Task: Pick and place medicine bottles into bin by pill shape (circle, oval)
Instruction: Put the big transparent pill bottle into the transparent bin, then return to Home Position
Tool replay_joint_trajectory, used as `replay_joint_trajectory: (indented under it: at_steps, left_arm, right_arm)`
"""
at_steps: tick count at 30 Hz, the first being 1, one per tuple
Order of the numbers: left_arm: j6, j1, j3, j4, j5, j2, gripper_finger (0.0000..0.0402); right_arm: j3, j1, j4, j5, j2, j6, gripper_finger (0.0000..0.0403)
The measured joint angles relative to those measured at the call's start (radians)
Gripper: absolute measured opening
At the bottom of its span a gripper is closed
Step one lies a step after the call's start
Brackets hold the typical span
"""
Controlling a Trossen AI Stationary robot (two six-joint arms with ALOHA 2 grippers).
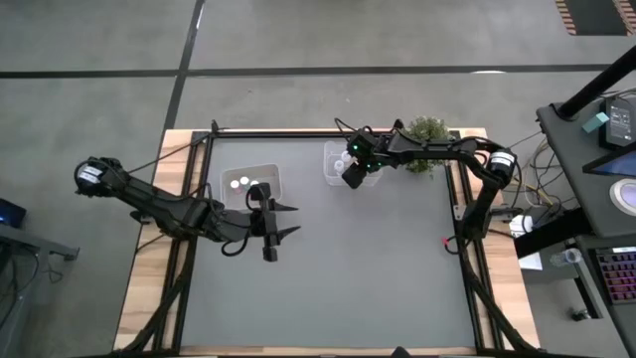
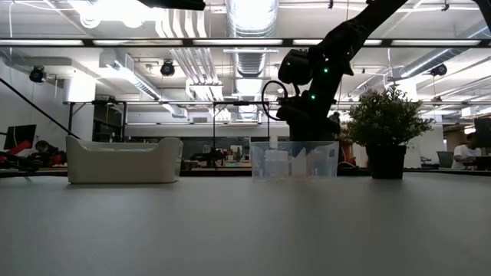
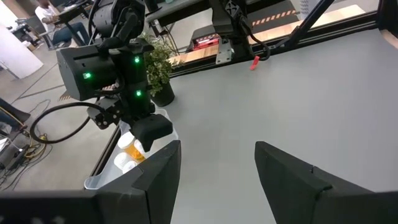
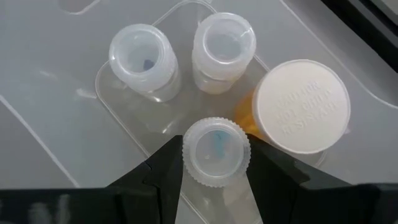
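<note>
My right gripper (image 1: 351,177) reaches down into a clear tub (image 1: 330,159) at the table's far side and is shut on a small medicine bottle with a clear ribbed cap (image 4: 216,152). Three more bottles stand in that tub: two with clear caps (image 4: 140,59) (image 4: 224,43) and an orange one with a white cap (image 4: 301,106). A white tub (image 1: 260,171) to its left holds three white-capped bottles (image 1: 241,183). My left gripper (image 1: 288,223) hangs open and empty over the table, just nearer than the white tub. My right gripper pinches the bottle's ribbed cap (image 4: 193,163) between its two fingers (image 4: 163,171), one on each side. The fingers come from above, pointing down. The bottle stands upright in the hold; I cannot tell whether its base rests on the tub floor.
A bushy potted plant (image 1: 427,134) stands at the far edge, right of the clear tub (image 2: 295,161). The white tub also shows in the low view (image 2: 123,161). The grey table (image 1: 358,278) lies bare toward its near edge. A black frame (image 1: 457,199) runs along its sides.
</note>
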Motion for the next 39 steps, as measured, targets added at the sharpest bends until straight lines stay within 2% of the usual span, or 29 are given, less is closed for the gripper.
replay_joint_trajectory:
  at_steps: [12, 20, 25, 32, 36, 39]
  left_arm:
    - [0.000, 0.000, 0.000, 0.000, 0.000, 0.000, 0.0191]
    - [0.000, 0.000, 0.000, 0.000, 0.000, 0.000, 0.0191]
    - [0.008, 0.000, 0.000, 0.000, -0.003, 0.000, 0.0191]
    - [0.047, 0.000, 0.000, -0.018, -0.006, -0.017, 0.0191]
    - [0.053, 0.000, -0.035, -0.009, 0.033, -0.041, 0.0191]
    - [0.054, 0.000, -0.092, 0.024, 0.092, -0.066, 0.0191]
  right_arm:
    - [0.000, 0.001, -0.008, 0.009, 0.000, 0.010, 0.0141]
    - [0.001, 0.001, -0.007, 0.023, 0.000, 0.019, 0.0200]
    - [0.010, 0.004, -0.031, 0.023, -0.019, 0.036, 0.0206]
    - [0.007, 0.078, -0.033, 0.026, -0.157, 0.017, 0.0205]
    - [-0.033, 0.185, 0.027, 0.054, -0.265, -0.050, 0.0205]
    - [-0.101, 0.288, 0.122, 0.120, -0.358, -0.120, 0.0205]
